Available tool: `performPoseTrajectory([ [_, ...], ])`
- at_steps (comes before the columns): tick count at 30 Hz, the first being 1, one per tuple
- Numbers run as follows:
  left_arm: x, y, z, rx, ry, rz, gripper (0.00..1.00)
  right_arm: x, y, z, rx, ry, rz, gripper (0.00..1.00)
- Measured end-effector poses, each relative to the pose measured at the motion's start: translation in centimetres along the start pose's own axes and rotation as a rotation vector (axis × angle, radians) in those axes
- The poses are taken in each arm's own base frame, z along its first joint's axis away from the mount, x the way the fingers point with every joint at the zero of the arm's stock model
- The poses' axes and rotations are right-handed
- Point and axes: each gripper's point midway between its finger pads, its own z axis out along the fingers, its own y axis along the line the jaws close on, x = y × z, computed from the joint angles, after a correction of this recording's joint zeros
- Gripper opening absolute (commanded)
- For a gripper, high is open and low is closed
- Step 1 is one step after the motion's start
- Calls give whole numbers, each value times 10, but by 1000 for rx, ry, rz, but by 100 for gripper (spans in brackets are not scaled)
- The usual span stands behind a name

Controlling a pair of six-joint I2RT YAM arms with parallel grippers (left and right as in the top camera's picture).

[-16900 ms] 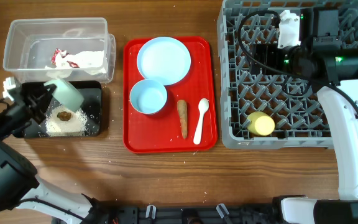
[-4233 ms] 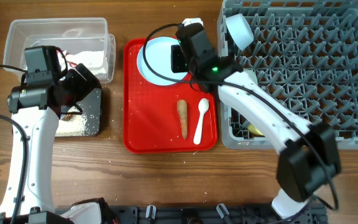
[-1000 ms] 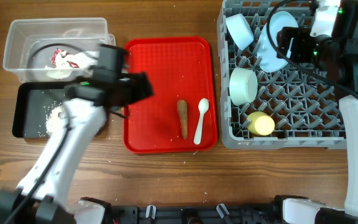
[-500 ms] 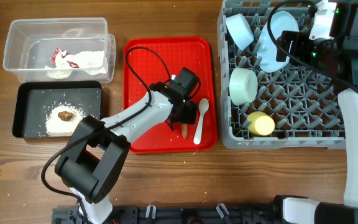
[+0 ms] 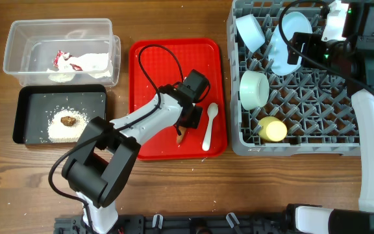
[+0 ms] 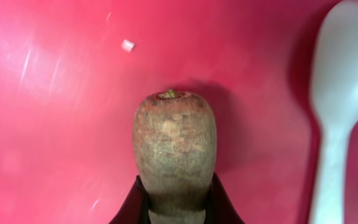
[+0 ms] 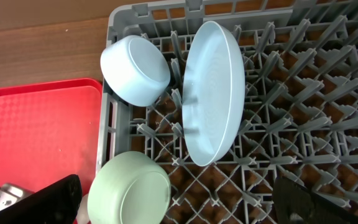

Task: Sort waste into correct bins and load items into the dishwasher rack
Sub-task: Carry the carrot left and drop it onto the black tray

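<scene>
Left wrist view showed the left fingers [image 6: 131,210] pinching the carrot stick [image 6: 174,149], a grip hidden overhead. The right fingers [image 7: 50,198] stood spread over the dishwasher rack [image 7: 303,143].

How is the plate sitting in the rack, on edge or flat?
On edge: the pale blue plate stands among the pegs of the grey rack, leaning slightly.
</scene>
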Motion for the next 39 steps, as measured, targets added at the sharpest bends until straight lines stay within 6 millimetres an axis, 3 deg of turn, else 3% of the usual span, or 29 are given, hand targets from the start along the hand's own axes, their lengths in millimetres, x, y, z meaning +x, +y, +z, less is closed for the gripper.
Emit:
performPoseTrajectory([
  [3,11,21,-15,-66,89,-47,4,-1,0,0,0,-3,0,100],
  [6,-3,63,-49,-152,83,-224,4,-1,0,0,0,-5,0,100],
  [7,-4,66,-52,-157,81,-259,4,-1,0,0,0,-5,0,100],
  [9,-10,123,-91,-211,24,-500,4,-1,0,0,0,-5,-1,100],
  [11,3,167,-109,-253,24,-713,4,-1,0,0,0,-6,-1,100],
  [14,26,229,-116,-310,36,-1015,4,-2,0,0,0,-8,-1,100],
  [17,50,274,-116,-353,25,-1267,7,-2,0,0,0,-9,-1,100],
  [19,61,300,-106,-370,-22,-1422,7,-3,0,0,0,-13,-1,100],
  [22,75,318,-80,-373,-86,-1562,6,-5,0,0,-1,-20,2,100],
  [25,91,316,-48,-367,-118,-1634,11,-5,0,0,-1,-19,5,100],
  [30,98,314,-34,-361,-141,-1663,29,-5,0,0,-1,-19,5,100],
  [33,92,317,-34,-351,-171,-1669,44,-5,7,0,-36,-21,-3,100],
  [35,90,318,-35,-349,-173,-1629,60,-5,22,0,-77,-22,-28,100],
  [36,89,318,-38,-348,-175,-1595,81,-4,34,1,-102,-18,-48,100],
  [37,87,319,-43,-344,-189,-1573,94,-2,45,0,-126,-14,-65,100],
  [39,78,321,-63,-327,-249,-1517,100,4,75,-1,-193,-1,-118,97],
])
